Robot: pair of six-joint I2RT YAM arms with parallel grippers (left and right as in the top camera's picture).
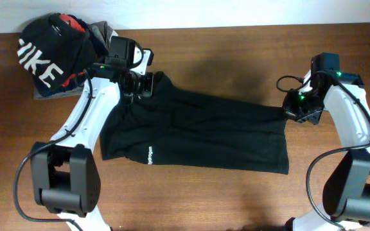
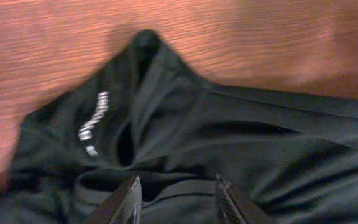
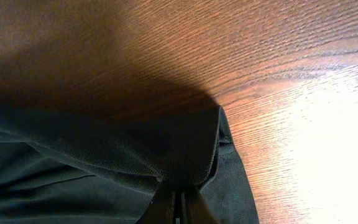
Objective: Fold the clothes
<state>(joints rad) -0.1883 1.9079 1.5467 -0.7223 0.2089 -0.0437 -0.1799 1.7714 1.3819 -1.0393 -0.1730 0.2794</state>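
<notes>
Two arms work opposite ends of the black leggings (image 1: 198, 131), which lie spread flat across the middle of the table (image 1: 236, 199), with small white lettering (image 1: 148, 155) near their near left edge. The left gripper (image 1: 140, 83) sits over the far left corner, its fingers (image 2: 128, 200) held apart above the cloth. The right gripper (image 1: 295, 110) is pinched narrow on the far right corner, and other garments (image 1: 53, 54) are heaped at the far left.
</notes>
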